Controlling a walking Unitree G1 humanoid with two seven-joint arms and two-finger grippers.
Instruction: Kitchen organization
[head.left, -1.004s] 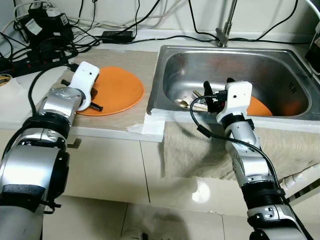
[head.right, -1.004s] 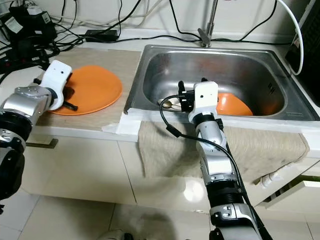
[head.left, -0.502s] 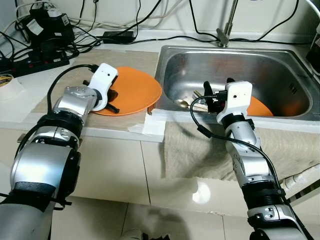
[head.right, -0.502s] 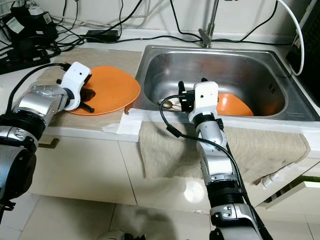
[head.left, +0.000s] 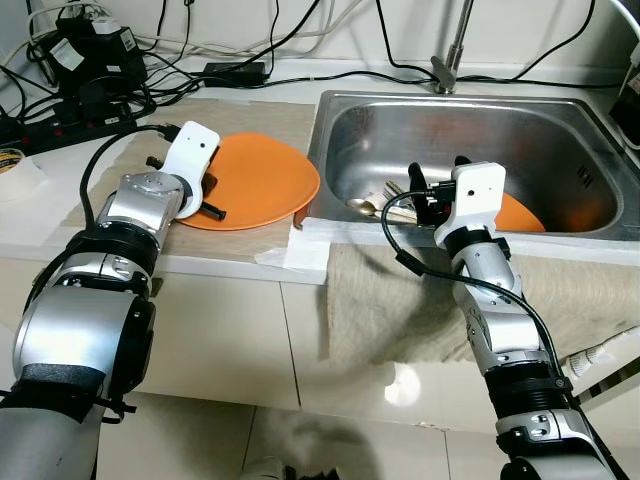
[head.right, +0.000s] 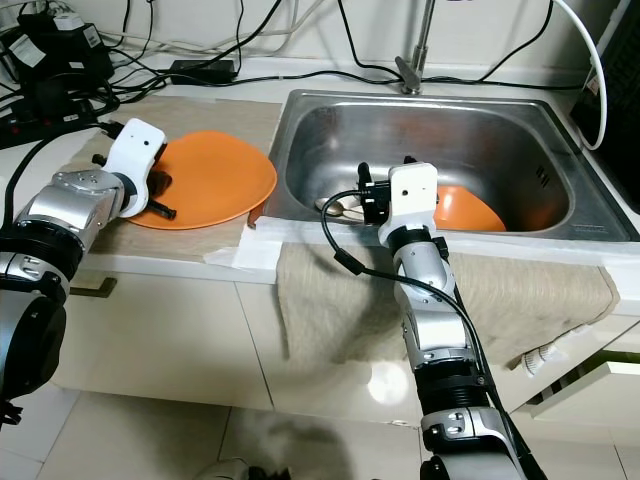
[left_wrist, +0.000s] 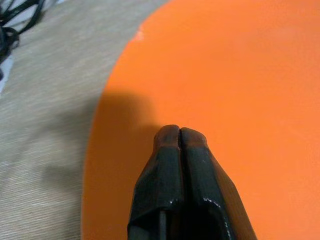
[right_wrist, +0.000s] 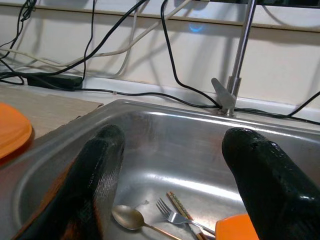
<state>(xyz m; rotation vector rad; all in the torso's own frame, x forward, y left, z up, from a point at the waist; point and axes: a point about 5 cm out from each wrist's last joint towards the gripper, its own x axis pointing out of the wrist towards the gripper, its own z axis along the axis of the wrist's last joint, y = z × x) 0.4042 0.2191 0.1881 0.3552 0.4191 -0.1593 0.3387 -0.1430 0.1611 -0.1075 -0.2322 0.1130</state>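
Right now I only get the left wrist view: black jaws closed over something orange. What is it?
Observer: An orange plate on a beige mat, its edge reaching the steel sink.
Operator: Anything in the sink?
Observer: A spoon and a fork on the bottom, next to another orange dish.
Operator: And the other arm?
Observer: The right gripper hangs at the sink's front rim with jaws open, holding nothing.

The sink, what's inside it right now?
Inside the sink lie a spoon, a fork and an orange dish. The right gripper, open at the front rim, hides part of the cutlery and dish.
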